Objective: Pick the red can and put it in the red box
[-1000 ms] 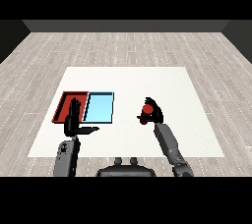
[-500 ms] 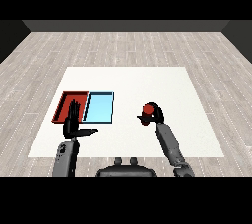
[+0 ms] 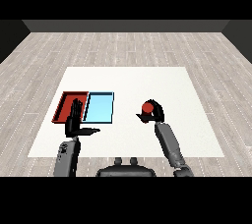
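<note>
The red can point(image 3: 146, 107) is held upright just above the white table point(image 3: 128, 83), right of centre. My right hand point(image 3: 155, 113) is curled round it, fingers and thumb wrapping its sides, and only the can's top and upper part show. The red tray point(image 3: 66, 102) lies at the left of the table, touching the light blue tray point(image 3: 99, 107) on its right. My left hand point(image 3: 75, 121) is raised with straight fingers in front of the red tray's near edge, holding nothing.
The light blue tray lies between the red tray and the can. The table's near edge runs just behind both forearms, and grey wood floor surrounds the table.
My right hand has stayed closed round the red can and held it about where it was. The left hand has stayed where it was.
</note>
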Controlling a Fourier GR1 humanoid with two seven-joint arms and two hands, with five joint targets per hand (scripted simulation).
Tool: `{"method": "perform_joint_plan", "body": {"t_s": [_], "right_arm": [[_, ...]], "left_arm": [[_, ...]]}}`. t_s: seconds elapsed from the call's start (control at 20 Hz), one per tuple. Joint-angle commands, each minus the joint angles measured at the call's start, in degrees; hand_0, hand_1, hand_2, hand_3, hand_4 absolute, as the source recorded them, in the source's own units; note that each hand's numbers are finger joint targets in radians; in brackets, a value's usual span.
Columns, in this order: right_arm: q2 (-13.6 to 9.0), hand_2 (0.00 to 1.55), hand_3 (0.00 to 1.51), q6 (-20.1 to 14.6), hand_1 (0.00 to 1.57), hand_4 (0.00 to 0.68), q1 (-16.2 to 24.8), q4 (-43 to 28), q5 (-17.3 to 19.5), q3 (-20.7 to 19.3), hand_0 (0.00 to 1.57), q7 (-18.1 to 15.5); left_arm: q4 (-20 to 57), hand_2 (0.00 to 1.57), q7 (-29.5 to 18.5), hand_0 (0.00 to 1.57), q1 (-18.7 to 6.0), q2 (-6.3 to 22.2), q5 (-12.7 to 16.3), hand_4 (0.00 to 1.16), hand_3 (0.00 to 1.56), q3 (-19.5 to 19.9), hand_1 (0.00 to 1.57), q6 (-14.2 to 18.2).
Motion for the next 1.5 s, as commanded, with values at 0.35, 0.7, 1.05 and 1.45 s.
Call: {"method": "perform_joint_plan", "body": {"t_s": [0.35,0.7,1.05,1.45], "right_arm": [[0.55,1.45,1.42,-2.55,1.43,0.653,3.3,-16.74,0.75,2.81,1.43,7.33],[0.8,1.44,1.42,-14.17,1.42,0.65,-1.96,-9.87,-4.11,12.73,1.42,4.33],[0.8,1.44,1.42,-12.3,1.41,0.653,-2.71,-12.17,-4.2,13.41,1.41,4.03],[0.8,1.41,1.4,-15.53,1.38,0.625,-3.09,-14.09,-8.08,20.14,1.38,3.12]], "left_arm": [[6.14,0.0,3.53,0.0,-7.8,-2.17,-4.15,0.0,0.0,-11.8,0.0,6.0],[6.09,0.0,5.65,0.0,-8.11,-2.2,-2.43,0.0,0.0,-14.02,0.0,6.67],[5.14,0.0,8.52,0.0,-10.29,-2.21,1.09,0.0,0.0,-22.62,0.0,11.22],[7.85,0.0,8.68,0.0,-14.16,-2.21,1.67,0.0,0.0,-32.96,0.0,21.49]]}}
